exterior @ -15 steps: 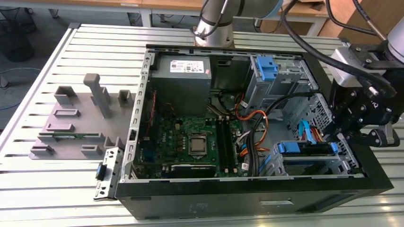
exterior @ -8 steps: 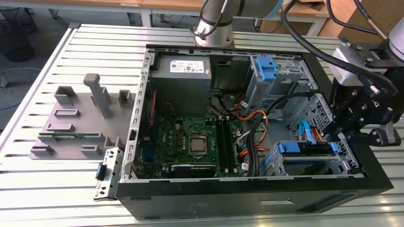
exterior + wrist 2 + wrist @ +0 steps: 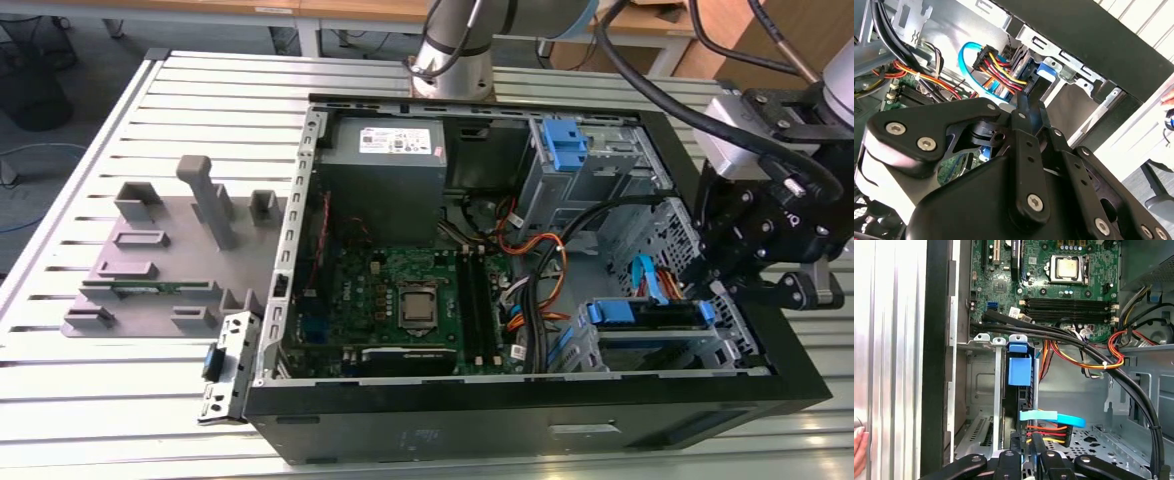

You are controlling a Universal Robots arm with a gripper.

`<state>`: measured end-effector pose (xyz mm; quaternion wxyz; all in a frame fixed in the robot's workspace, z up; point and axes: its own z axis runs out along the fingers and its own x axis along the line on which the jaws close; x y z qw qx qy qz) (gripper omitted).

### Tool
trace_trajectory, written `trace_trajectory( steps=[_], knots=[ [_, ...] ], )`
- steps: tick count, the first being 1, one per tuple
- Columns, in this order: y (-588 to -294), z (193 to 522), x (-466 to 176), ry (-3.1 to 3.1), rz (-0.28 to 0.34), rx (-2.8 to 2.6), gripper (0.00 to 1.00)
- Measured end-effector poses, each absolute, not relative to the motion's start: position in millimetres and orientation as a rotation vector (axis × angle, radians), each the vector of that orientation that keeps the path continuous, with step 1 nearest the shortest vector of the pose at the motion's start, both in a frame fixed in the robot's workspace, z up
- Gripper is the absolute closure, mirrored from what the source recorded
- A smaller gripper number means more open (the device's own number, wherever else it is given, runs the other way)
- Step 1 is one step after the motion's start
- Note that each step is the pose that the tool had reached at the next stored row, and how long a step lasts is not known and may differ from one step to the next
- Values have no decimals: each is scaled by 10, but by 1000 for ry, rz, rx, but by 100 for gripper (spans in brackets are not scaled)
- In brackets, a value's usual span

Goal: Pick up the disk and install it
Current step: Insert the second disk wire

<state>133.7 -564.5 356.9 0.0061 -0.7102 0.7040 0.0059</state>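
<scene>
Blue-framed and edge-on, the disk [image 3: 1019,371] stands in the case [image 3: 534,400] bay, our fingers [image 3: 1024,447] part open beside its cabled end; we judge it stiff, fairly heavy, shock-sensitive, best gripped by the carrier's rigid sides.
</scene>
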Motion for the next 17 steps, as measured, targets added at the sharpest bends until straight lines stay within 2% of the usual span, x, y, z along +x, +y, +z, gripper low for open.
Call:
trace_trajectory(
  steps=[2,17],
  knots=[
    [-5645,3569,1337,2194,38,-2214,77],
    [-5644,3586,1337,2194,38,-2213,77]
  ],
)
